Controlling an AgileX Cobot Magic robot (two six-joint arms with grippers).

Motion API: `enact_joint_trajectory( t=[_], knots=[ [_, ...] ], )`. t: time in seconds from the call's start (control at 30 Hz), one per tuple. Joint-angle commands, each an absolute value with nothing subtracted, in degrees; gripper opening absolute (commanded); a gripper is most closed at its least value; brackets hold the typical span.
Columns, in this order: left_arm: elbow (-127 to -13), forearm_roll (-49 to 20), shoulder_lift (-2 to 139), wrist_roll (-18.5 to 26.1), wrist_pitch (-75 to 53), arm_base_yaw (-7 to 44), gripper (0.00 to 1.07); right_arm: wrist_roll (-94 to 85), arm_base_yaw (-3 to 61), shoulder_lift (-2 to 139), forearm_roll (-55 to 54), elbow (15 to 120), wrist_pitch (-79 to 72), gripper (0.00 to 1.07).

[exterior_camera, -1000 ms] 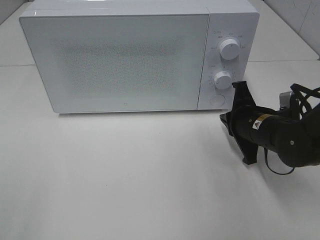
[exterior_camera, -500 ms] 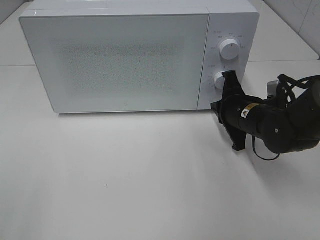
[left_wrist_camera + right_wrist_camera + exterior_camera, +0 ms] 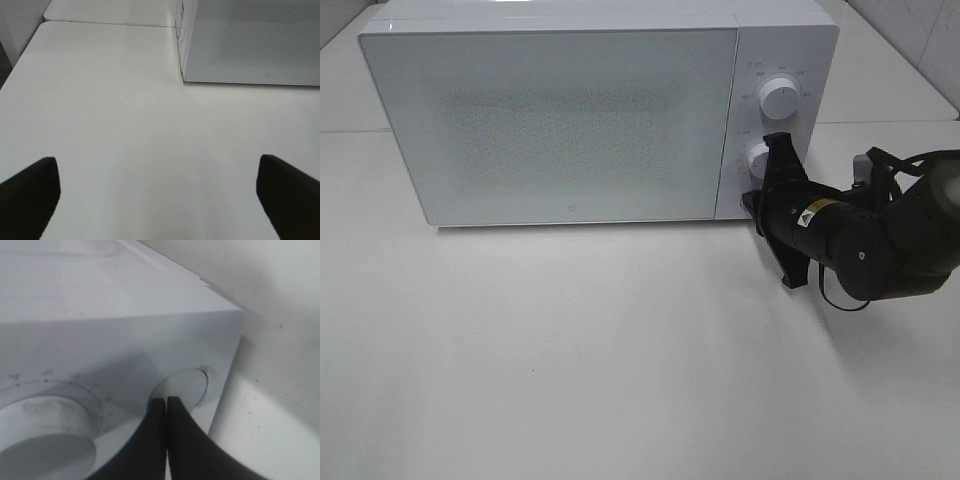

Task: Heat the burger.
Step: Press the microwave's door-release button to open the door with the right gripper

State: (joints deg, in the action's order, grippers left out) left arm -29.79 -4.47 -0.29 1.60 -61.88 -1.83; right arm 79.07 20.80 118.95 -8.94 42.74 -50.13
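Observation:
The burger is hidden; I see only the white microwave (image 3: 560,120) with its door closed. My right gripper (image 3: 750,204) is shut, its two black fingers pressed together with nothing between them. In the right wrist view the right gripper (image 3: 166,401) has its tips against the round button (image 3: 186,384) at the bottom of the control panel, just beside the lower dial (image 3: 45,440). My left gripper (image 3: 157,185) is open over bare table, holding nothing, with the microwave's corner (image 3: 250,45) ahead of it. The left arm does not show in the high view.
Two white dials, the upper dial (image 3: 780,98) and the lower dial (image 3: 760,158), sit on the panel right of the door. The white table (image 3: 570,350) stretches in front of the microwave. A tiled wall (image 3: 920,30) rises at the back right.
My right arm has moved up and left toward the microwave's control panel, bringing its shut fingertips onto the round button. The left gripper stays open and still.

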Motion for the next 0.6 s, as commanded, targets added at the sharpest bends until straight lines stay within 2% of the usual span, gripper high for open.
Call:
enact_joint_trajectory(
  t=[0.03,0.6],
  knots=[
    [-29.62,-4.35,-0.86,1.43,-61.36,-1.89,1.0,77.92,20.34,119.58,-7.96,44.98,-51.39,0.0],
    [-29.62,-4.35,-0.86,1.43,-61.36,-1.89,1.0,73.74,20.34,119.58,-13.06,45.03,-57.87,0.0]
  ],
)
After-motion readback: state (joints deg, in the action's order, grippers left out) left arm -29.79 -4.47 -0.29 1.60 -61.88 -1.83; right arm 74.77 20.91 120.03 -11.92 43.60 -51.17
